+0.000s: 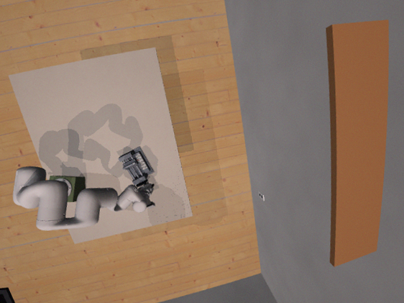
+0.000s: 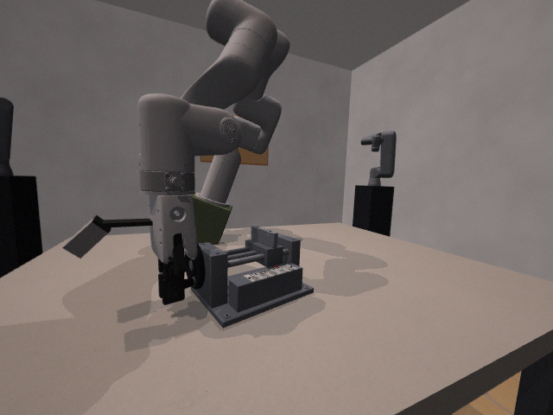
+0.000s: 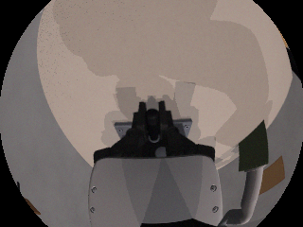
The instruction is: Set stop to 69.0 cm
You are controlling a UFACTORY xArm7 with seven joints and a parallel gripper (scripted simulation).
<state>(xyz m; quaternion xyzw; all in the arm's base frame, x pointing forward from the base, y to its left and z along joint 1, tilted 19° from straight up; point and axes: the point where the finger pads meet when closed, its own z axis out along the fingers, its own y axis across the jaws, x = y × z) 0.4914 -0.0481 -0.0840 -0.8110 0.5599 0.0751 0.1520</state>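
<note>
A dark grey stop fixture [image 2: 257,274] sits on the beige table, with guide rods, a sliding stop block [image 2: 270,243] and a scale strip [image 2: 271,271] bearing a small red mark on its front. A black handwheel [image 2: 196,270] is at its left end. My gripper [image 2: 176,278] points down and is shut on the handwheel's handle at the wheel's left side. In the overhead view the fixture [image 1: 136,165] lies near the table's right edge with my gripper [image 1: 145,191] just below it. In the wrist view the black fingers are closed over the fixture's end.
My green base mount [image 2: 212,220] stands behind the fixture. A dark paddle-shaped object [image 2: 89,239] juts out at the left. Another arm on a black pedestal [image 2: 375,196] stands at the far right, off the table. The table's edge runs close to the fixture's right in the overhead view.
</note>
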